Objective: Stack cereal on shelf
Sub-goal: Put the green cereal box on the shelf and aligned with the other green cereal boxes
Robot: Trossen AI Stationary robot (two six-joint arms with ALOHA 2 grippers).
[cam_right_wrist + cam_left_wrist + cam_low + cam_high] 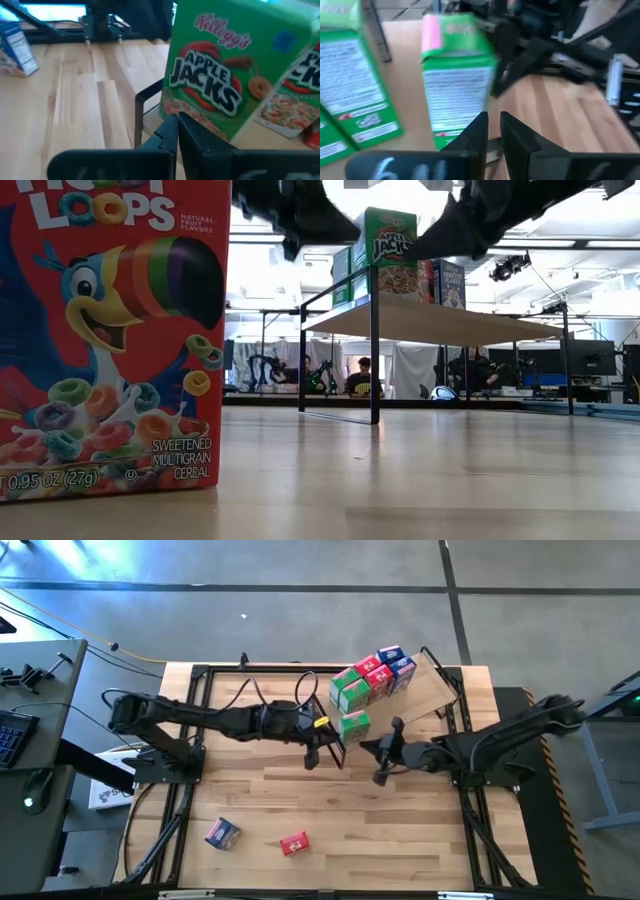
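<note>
Just beyond left pincer, green cereal box

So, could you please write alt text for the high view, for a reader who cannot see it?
Seen from above, the left gripper and right gripper meet mid-table beside a green cereal box at the tilted shelf, which holds more boxes. A blue box and a red box lie apart on the near tabletop.

You see green, red and blue boxes with printed fronts, a pale wood shelf on black wire, and a light wood-grain bench.
</note>
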